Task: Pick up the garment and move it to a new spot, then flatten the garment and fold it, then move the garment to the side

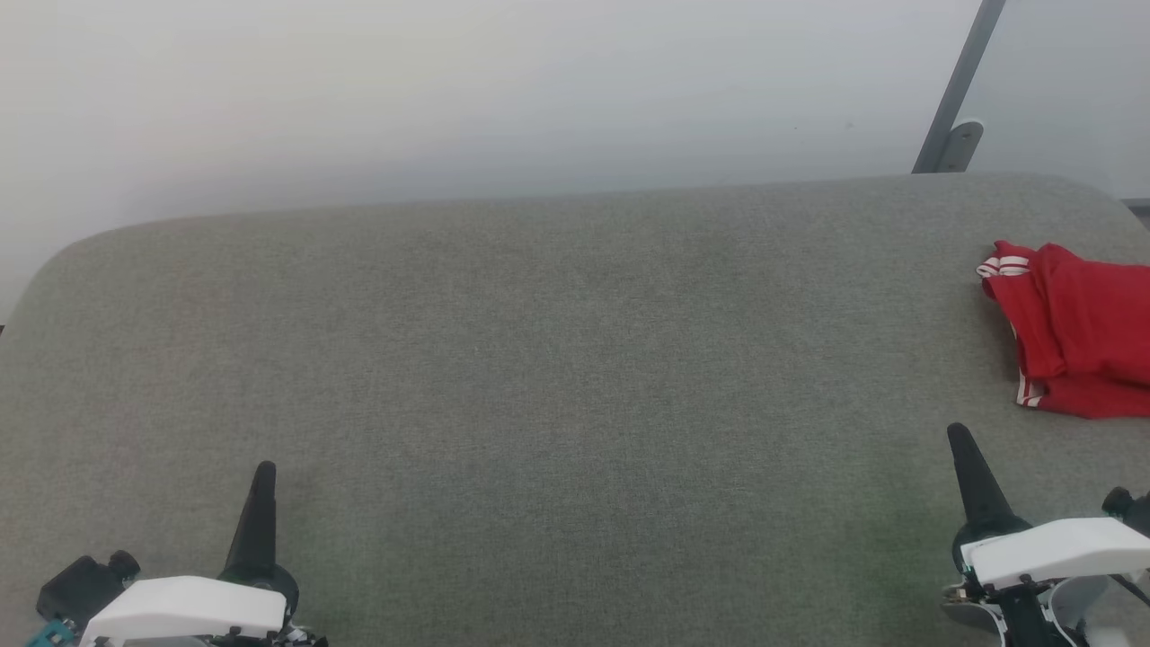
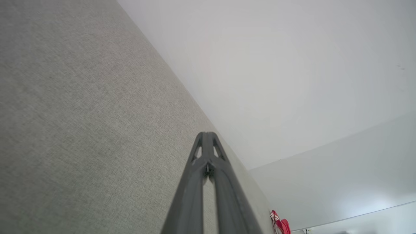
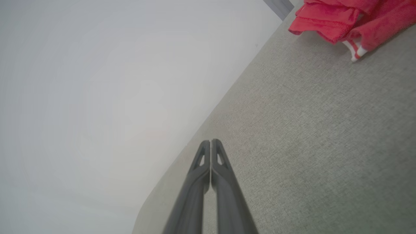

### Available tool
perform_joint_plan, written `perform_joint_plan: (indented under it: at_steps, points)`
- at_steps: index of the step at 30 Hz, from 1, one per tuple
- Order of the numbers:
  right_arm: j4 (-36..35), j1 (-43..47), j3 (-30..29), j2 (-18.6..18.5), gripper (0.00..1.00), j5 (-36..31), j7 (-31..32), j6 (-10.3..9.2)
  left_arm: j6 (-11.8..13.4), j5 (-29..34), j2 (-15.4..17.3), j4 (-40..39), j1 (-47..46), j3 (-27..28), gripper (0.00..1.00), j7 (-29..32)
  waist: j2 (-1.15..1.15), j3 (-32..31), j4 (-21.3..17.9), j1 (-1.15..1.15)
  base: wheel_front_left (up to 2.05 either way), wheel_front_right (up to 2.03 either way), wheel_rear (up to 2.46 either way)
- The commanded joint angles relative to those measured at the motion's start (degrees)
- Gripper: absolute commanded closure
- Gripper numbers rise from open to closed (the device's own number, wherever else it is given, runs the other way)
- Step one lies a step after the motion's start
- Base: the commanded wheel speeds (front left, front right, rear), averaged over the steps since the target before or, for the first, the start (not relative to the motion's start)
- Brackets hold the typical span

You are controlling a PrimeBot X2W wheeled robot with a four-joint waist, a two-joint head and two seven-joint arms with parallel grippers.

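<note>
The garment (image 1: 1078,341), a red top with white-striped trim, lies folded at the right edge of the grey fabric table (image 1: 557,377), partly cut off by the head view's border. It also appears in the right wrist view's top right corner as the garment (image 3: 344,19), and as a small red patch, the garment (image 2: 280,224), far off in the left wrist view. My right gripper (image 1: 959,438) is shut and empty, a short way in front of the garment. At the lower left my left gripper (image 1: 264,472) is shut and empty, far from it.
The table's far edge runs along a pale wall (image 1: 503,99). A grey metal post with a bracket (image 1: 954,117) leans behind the table's back right corner. Bare grey fabric spans the table between the two grippers.
</note>
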Motion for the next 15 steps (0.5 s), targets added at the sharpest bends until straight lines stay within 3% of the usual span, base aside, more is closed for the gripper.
perform_joint_plan:
  at_steps: [1,15]
  points:
    - [-0.68,-1.26,-0.38,0.09,1.0,1.51,0.41,-0.02,-0.07,-1.74,0.28,-0.32,-1.28,0.05,1.0,0.42,0.0,-0.01,0.03,0.0,0.0,0.0,0.0]
    - [-0.95,-1.62,-1.27,1.47,1.0,8.6,2.59,-0.02,-0.09,-9.08,-0.53,0.18,-2.72,-0.35,1.0,2.53,0.0,-0.14,0.31,0.0,0.0,0.0,0.0]
